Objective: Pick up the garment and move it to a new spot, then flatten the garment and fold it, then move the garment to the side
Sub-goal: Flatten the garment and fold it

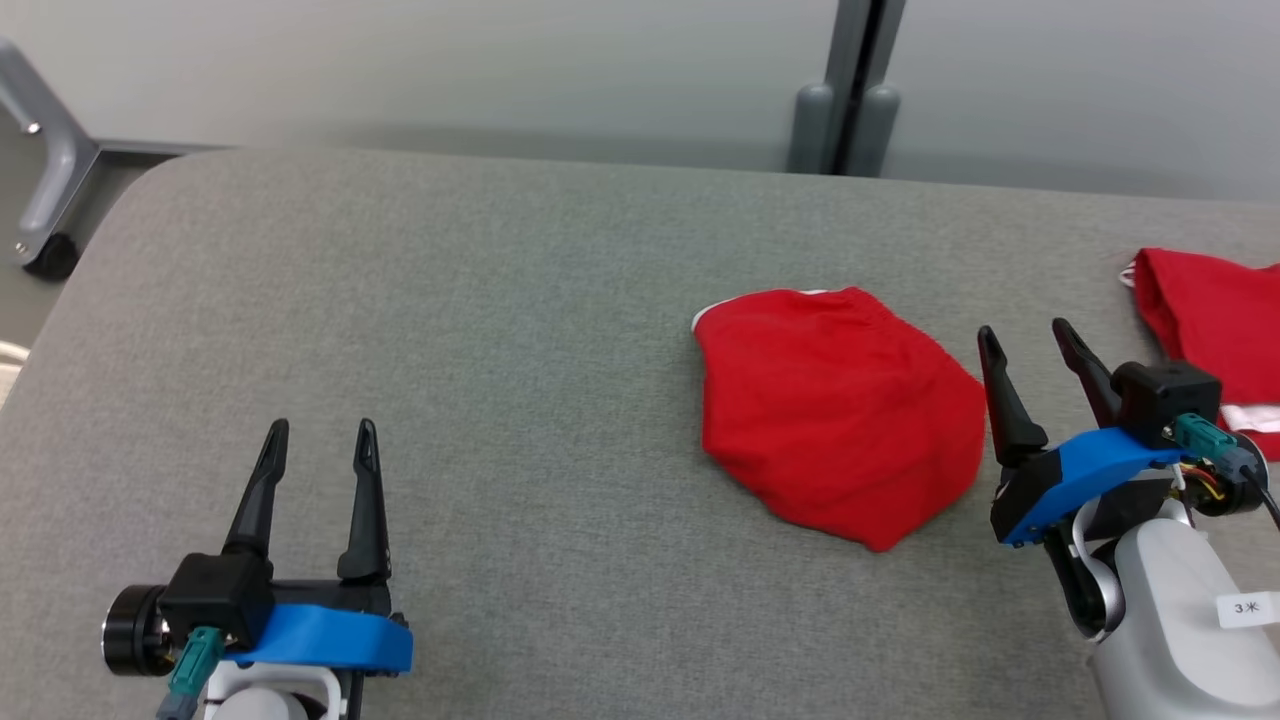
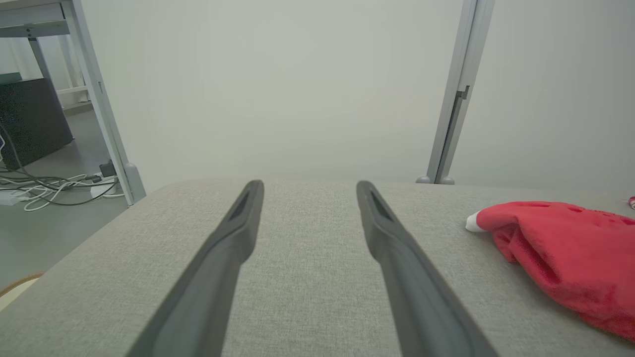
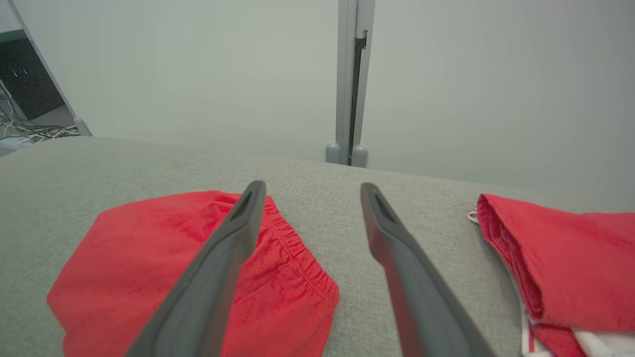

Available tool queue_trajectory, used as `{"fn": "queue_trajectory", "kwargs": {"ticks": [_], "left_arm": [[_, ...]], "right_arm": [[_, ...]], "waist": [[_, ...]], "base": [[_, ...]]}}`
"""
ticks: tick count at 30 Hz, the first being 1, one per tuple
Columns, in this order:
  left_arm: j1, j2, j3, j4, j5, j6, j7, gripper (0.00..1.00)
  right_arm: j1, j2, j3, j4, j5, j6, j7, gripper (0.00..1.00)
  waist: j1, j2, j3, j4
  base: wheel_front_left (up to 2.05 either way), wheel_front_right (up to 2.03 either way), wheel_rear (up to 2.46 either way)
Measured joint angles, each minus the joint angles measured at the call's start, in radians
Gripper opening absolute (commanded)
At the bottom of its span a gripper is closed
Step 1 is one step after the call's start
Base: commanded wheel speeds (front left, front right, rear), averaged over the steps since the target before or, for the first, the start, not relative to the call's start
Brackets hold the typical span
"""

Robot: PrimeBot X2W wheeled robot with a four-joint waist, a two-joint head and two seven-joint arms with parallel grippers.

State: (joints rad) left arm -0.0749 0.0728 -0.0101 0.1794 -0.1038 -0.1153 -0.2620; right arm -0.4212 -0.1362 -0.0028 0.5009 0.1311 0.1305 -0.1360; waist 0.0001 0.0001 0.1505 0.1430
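A red garment (image 1: 840,410) with a thin white edge lies folded into a compact rounded shape on the grey padded table (image 1: 500,300), right of centre. My right gripper (image 1: 1025,337) hovers just off its right edge, open and empty. Its wrist view has the garment (image 3: 149,267) under and left of the left finger, elastic waistband towards the fingers. My left gripper (image 1: 322,428) stands open and empty at the near left, well away from it. The left wrist view catches the garment (image 2: 565,258) at the right.
A second red garment (image 1: 1215,320) with white trim lies at the table's right edge, also in the right wrist view (image 3: 560,258). Behind the table are a pale wall and a grey post (image 1: 850,90). A metal frame leg (image 1: 45,170) stands at the far left.
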Motion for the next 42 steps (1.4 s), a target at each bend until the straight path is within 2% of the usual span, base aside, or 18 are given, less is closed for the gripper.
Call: {"fn": "queue_trajectory", "kwargs": {"ticks": [10, 21, 22, 23, 24, 29, 33, 39, 42], "left_arm": [[-0.038, -0.009, -0.01, 0.004, -0.001, -0.006, -0.001, 1.0], [-0.052, -0.016, -0.001, 0.012, -0.003, -0.009, -0.001, 1.0], [-0.052, -0.016, 0.0, 0.013, -0.003, -0.009, -0.001, 1.0], [-0.052, -0.016, 0.001, 0.014, -0.003, -0.009, -0.001, 1.0], [-0.052, -0.016, 0.002, 0.015, -0.002, -0.009, -0.001, 1.0], [-0.05, -0.017, 0.007, 0.023, -0.001, -0.009, -0.001, 1.0], [-0.047, -0.017, 0.01, 0.029, -0.001, -0.009, -0.001, 1.0], [-0.028, -0.019, 0.011, 0.031, -0.001, -0.01, -0.001, 1.0], [-0.025, -0.019, 0.01, 0.031, -0.001, -0.01, -0.001, 1.0]], "right_arm": [[-0.059, -0.027, -0.024, 0.278, -0.003, 0.0, -0.016, 1.0], [-0.129, 0.004, -0.018, 0.475, -0.002, -0.001, -0.062, 1.0], [-0.135, 0.008, -0.012, 0.486, 0.003, -0.002, -0.065, 0.64], [-0.141, 0.012, -0.007, 0.498, 0.009, -0.002, -0.069, 0.21], [-0.146, 0.014, -0.003, 0.509, 0.015, -0.002, -0.073, 0.0], [-0.149, 0.01, 0.006, 0.532, 0.032, 0.001, -0.104, 0.0], [-0.142, -0.047, -0.009, 0.523, 0.052, 0.0, -0.118, 0.0], [-0.113, -0.126, -0.048, 0.413, 0.079, 0.0, -0.125, 0.0], [-0.095, -0.142, -0.065, 0.328, 0.083, 0.0, -0.125, 0.0]], "waist": [[0.0, 0.0, 0.064, 0.068], [-0.0002, 0.0, 0.09, 0.087], [-0.0002, -0.0001, 0.09, 0.086], [-0.0002, -0.0001, 0.089, 0.084], [-0.0002, -0.0001, 0.087, 0.082], [-0.0001, 0.0, 0.07, 0.063], [-0.0001, 0.0001, 0.048, 0.046], [-0.0001, 0.0, 0.016, 0.017], [-0.0001, 0.0, 0.004, 0.006]], "base": [[0.0, 0.0, 0.0], [0.0, 0.0, 0.0], [0.0, 0.0, 0.0], [0.0, 0.0, 0.0], [0.0, 0.0, 0.0], [0.0, 0.0, 0.0], [0.0, 0.0, 0.0], [0.0, 0.0, 0.0], [0.0, 0.0, 0.0]]}}
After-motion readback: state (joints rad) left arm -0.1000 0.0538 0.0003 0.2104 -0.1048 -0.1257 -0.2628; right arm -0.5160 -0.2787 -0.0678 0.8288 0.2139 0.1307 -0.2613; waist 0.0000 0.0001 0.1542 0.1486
